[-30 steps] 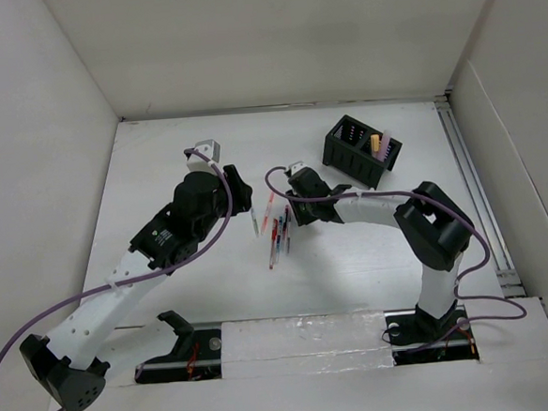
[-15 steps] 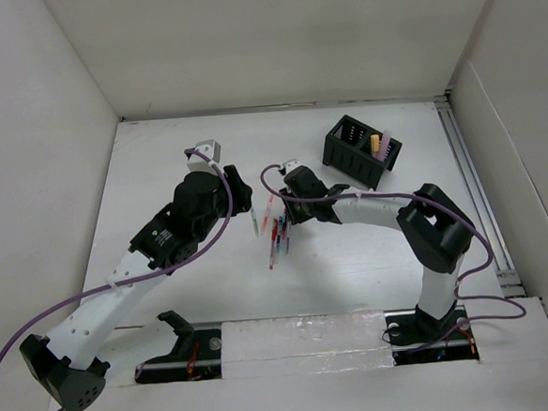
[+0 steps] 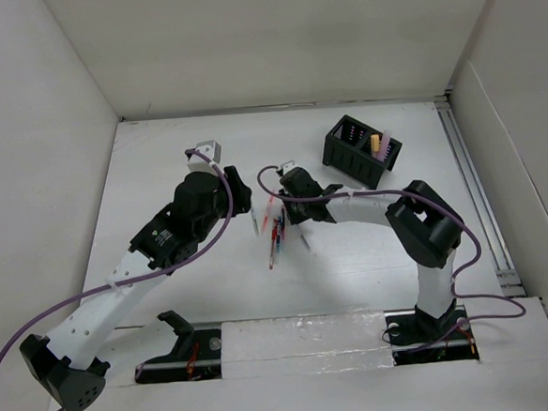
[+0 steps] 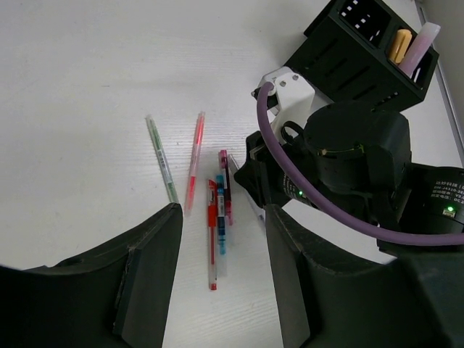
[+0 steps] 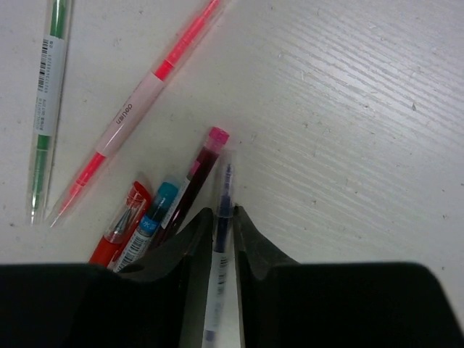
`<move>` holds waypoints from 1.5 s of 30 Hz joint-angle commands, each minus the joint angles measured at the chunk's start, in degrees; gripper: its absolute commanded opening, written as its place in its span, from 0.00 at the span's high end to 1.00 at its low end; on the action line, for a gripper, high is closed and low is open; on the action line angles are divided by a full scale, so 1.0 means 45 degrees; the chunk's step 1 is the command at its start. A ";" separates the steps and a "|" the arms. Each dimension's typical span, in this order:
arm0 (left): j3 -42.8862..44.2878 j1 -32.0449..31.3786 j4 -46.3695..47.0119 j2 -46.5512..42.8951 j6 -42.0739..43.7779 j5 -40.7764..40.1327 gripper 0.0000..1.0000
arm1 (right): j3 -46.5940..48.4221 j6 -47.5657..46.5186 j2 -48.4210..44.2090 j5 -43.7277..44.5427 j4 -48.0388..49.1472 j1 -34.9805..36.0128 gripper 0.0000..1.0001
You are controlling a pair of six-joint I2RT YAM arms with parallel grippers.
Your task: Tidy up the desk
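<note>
White matte tabletop (image 3: 158,157) fills the walled enclosure under both arms. It is rigid and fixed, so it is tidied, not lifted. The loose pens at its centre look light, thin and slick; pinch them mid-barrel. The right claw (image 5: 220,226) is clenched on the clear blue pen (image 5: 225,190). The magenta pen (image 5: 205,156) lies just beside it and may drag. The left claw (image 4: 222,214) hangs released above the pens. The black pen holder (image 3: 360,151) stands far right.

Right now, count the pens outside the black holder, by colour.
Green pen: 1
Pink pen: 1
Magenta pen: 1
Red pen: 1
Light blue pen: 1
Dark blue pen, in the right gripper: 1
Total: 6
</note>
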 commanded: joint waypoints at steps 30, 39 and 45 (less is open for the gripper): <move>0.1410 0.2249 -0.0060 -0.1210 -0.0845 0.2284 0.53 | 0.1203 -0.0486 -0.3578 -0.0153 -0.0832 -0.2219 1.00; 0.0922 0.2249 0.0232 -0.1330 -0.0825 0.2733 0.53 | 0.4483 -0.1559 -0.2685 0.0158 0.1195 -0.5303 1.00; 0.1525 0.2249 0.0252 -0.0625 -0.1080 0.2323 0.53 | 0.5698 -0.1795 -0.0943 -0.0211 0.3755 -0.6714 1.00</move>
